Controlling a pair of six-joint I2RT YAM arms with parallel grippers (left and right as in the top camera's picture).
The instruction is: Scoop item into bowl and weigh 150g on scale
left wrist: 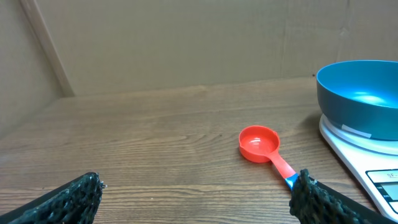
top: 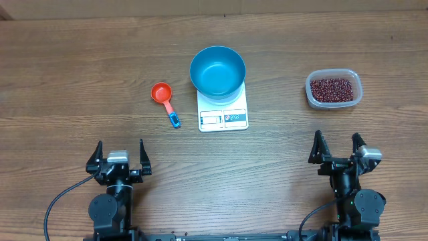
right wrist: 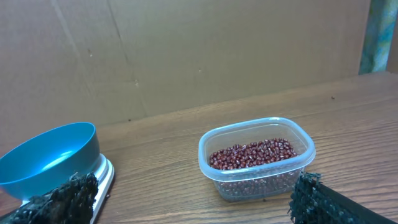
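The blue bowl (top: 217,70) (left wrist: 360,93) (right wrist: 46,158) stands empty on the white scale (top: 223,115) (left wrist: 367,168) (right wrist: 102,177) at the table's centre. Dark red-brown beans (top: 332,88) (right wrist: 252,154) fill a clear plastic tub (top: 334,89) (right wrist: 256,163) at the right. A red scoop (top: 163,96) (left wrist: 261,144) with a blue handle tip lies left of the scale. My left gripper (top: 120,155) (left wrist: 198,196) is open near the front edge, below the scoop. My right gripper (top: 340,148) (right wrist: 194,198) is open too, in front of the tub, with nothing between its fingers.
A cardboard wall (left wrist: 186,43) (right wrist: 186,56) stands along the table's far edge. Bare wood lies between the grippers and the objects.
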